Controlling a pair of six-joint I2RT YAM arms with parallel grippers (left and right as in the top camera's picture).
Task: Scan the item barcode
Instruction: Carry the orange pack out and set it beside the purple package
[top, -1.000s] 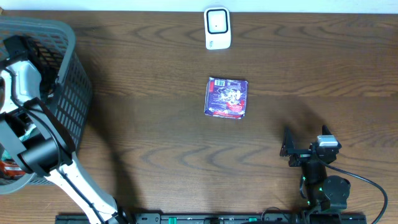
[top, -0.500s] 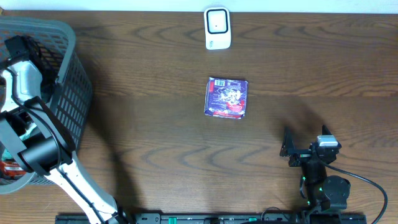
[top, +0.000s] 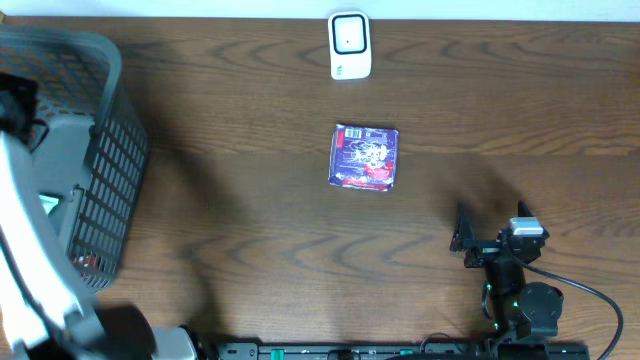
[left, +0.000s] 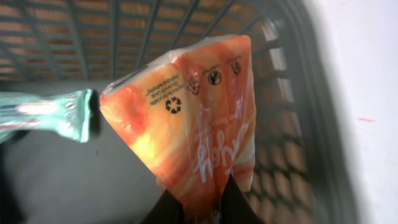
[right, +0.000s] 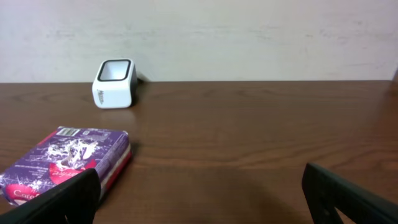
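There are 2 arms at the table (top: 250, 250), and only 1 has hold of anything. The left gripper (left: 199, 210) is pinched tight on the bottom edge of 1 orange pouch (left: 193, 118), whose recycling mark and printed lettering face the wrist camera. The pouch hangs above the grey basket (top: 110, 170) at the left end of the table, with the mesh walls showing behind it and to its right. Just beside it on the left lies 1 teal packet (left: 53, 113), blurred. From above, the left arm is a pale smear across the basket and its fingers cannot be made out there.

The right gripper (top: 464, 239) hangs still above the front right of the table, its 2 fingers spread wide with nothing between them.

Out on the open wood I count 2 things: 1 white scanner (top: 349, 45) at the far edge, and 1 purple packet (top: 365, 157) lying flat near the middle, apart from the scanner and well apart from both grippers.
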